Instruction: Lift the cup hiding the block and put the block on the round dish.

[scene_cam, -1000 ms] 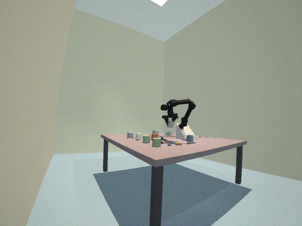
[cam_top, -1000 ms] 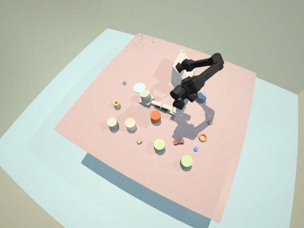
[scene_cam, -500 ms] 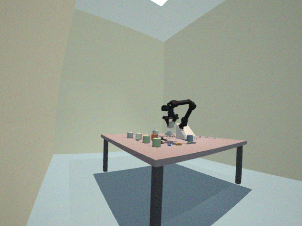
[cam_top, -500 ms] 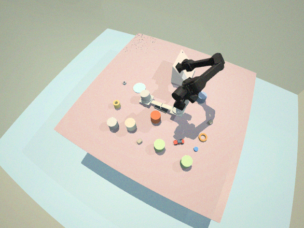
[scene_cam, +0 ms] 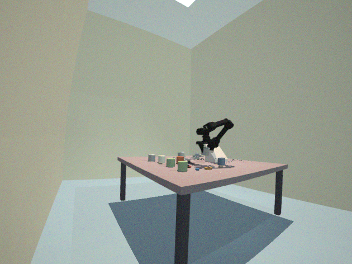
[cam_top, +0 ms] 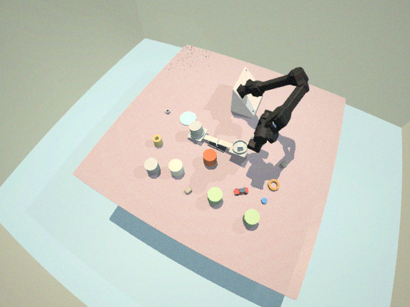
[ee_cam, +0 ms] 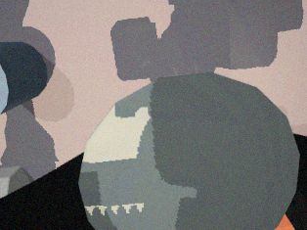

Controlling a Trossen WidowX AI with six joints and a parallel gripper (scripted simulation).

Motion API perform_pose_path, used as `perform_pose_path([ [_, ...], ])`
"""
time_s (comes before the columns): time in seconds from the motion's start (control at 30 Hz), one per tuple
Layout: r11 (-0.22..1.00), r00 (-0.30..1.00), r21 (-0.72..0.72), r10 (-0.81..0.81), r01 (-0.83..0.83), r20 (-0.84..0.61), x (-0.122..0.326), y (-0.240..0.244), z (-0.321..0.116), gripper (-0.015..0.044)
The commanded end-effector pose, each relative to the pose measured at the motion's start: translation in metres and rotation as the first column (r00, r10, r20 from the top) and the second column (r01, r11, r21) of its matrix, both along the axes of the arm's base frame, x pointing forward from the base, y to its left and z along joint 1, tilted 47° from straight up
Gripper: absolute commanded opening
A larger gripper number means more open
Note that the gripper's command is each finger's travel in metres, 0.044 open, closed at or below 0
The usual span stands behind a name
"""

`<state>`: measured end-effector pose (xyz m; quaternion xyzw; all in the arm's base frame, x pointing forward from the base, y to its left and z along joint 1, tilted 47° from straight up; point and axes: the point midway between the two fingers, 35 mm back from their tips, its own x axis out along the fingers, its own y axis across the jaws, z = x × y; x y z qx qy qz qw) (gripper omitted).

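Observation:
My gripper (cam_top: 257,144) (scene_cam: 202,147) (ee_cam: 176,140) is shut on a grey cup (ee_cam: 230,145). The cup is held in the air beside the balance's right end and is hidden by the gripper in the top view. The balance (cam_top: 225,144) bears a small pale block (cam_top: 239,146) inside a ring on its right end, uncovered. The other grey cup (cam_top: 196,129) (scene_cam: 181,153) stands upright on the left end. The round pale-blue dish (cam_top: 187,118) lies on the table just beyond that cup, with nothing on it.
A red-orange cylinder (cam_top: 209,157) stands close in front of the balance. Cream (cam_top: 176,168), grey (cam_top: 151,167) and green (cam_top: 215,196) (cam_top: 251,217) cylinders stand farther forward. A toy car (cam_top: 241,190) and orange ring (cam_top: 273,185) lie front right. A blue cup (scene_cam: 221,161) (ee_cam: 24,71) stands near the arm.

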<state>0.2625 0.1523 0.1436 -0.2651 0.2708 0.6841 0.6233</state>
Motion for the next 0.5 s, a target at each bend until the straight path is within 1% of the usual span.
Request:
perform_pose_path([
  [0.0,1.0,1.0,0.002,-0.008,0.008,0.006,-0.013,0.015,0.003,0.0],
  [0.33,0.999,1.0,0.033,-0.01,0.01,0.003,-0.05,0.05,0.008,0.0],
  [0.47,0.999,1.0,0.035,-0.009,0.009,0.003,-0.053,0.053,0.006,0.0],
])
